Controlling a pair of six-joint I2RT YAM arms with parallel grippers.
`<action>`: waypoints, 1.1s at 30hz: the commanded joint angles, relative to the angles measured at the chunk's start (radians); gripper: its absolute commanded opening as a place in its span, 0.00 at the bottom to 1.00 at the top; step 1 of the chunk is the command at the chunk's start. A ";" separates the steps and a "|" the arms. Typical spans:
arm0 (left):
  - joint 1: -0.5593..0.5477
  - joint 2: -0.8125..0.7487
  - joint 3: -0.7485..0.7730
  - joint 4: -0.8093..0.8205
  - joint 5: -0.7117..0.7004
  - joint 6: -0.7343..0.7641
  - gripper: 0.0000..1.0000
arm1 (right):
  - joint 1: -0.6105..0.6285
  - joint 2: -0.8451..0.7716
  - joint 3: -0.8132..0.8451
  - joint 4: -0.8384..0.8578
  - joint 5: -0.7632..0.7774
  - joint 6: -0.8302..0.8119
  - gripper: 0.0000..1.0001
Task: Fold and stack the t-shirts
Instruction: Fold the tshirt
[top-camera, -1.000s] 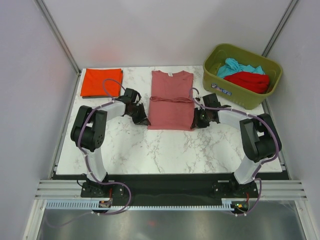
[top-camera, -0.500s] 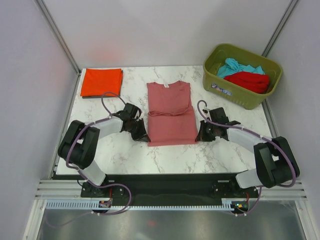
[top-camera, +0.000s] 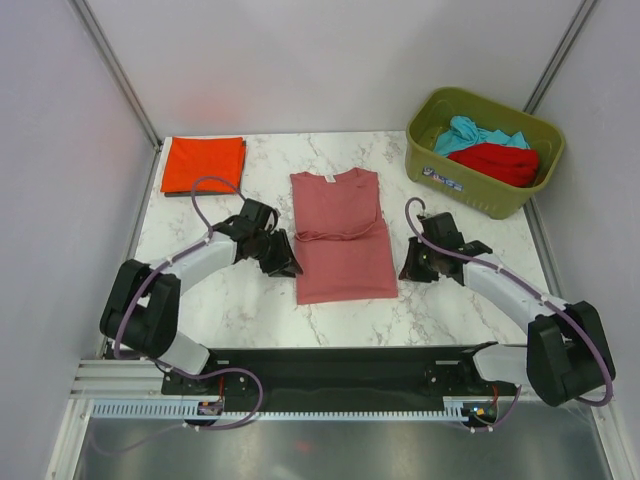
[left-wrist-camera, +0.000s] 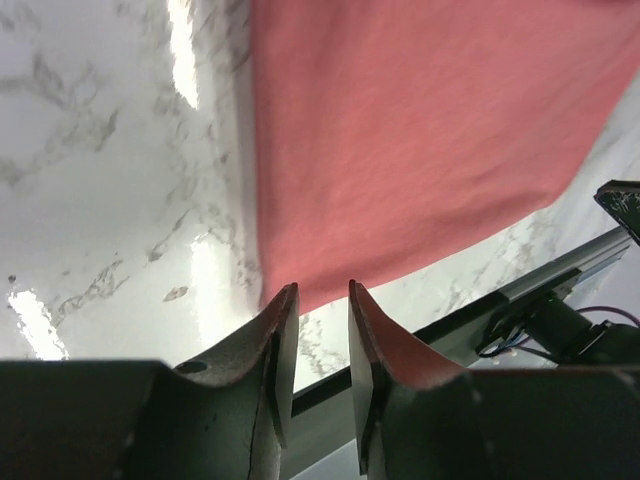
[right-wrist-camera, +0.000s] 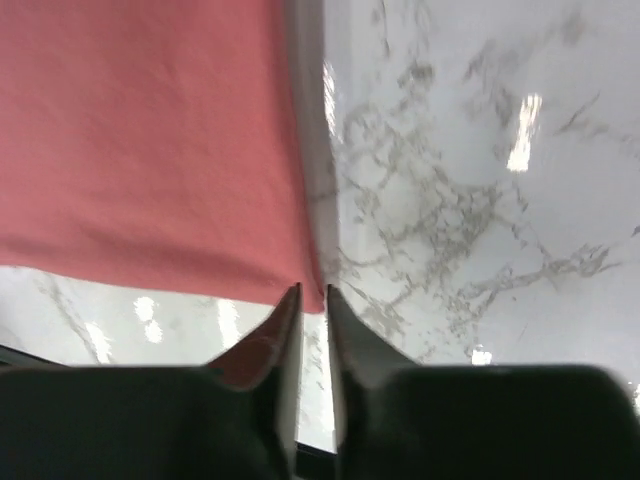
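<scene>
Shirt-work, caught from three sides. From above, found the dusty pink t-shirt (top-camera: 342, 235) flat mid-table (top-camera: 230, 300), sleeves folded in, collar far; left gripper (top-camera: 290, 267) at its near-left edge, right gripper (top-camera: 406, 271) at its near-right. Showed too, there alone, an orange-red t-shirt (top-camera: 203, 165) folded at the far-left corner, plus a teal t-shirt (top-camera: 468, 132) and a red t-shirt (top-camera: 505, 162) in the olive bin (top-camera: 455, 183). From the right wrist, saw jaws nearly closed above the hem corner. From the left wrist, saw a narrow gap, corner at the tips; could not tell if gripped.

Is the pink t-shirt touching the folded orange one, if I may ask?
Apart. The top view shows bare marble between the pink t-shirt and the orange t-shirt.
</scene>
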 joint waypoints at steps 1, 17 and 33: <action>0.002 0.019 0.103 -0.014 -0.047 0.003 0.34 | 0.013 -0.023 0.114 -0.003 0.047 0.028 0.17; -0.001 0.273 0.354 -0.013 -0.136 0.002 0.24 | 0.144 0.389 0.473 0.129 0.133 0.001 0.00; 0.077 0.449 0.547 -0.019 -0.223 -0.018 0.25 | 0.136 0.677 0.768 0.088 0.221 -0.068 0.00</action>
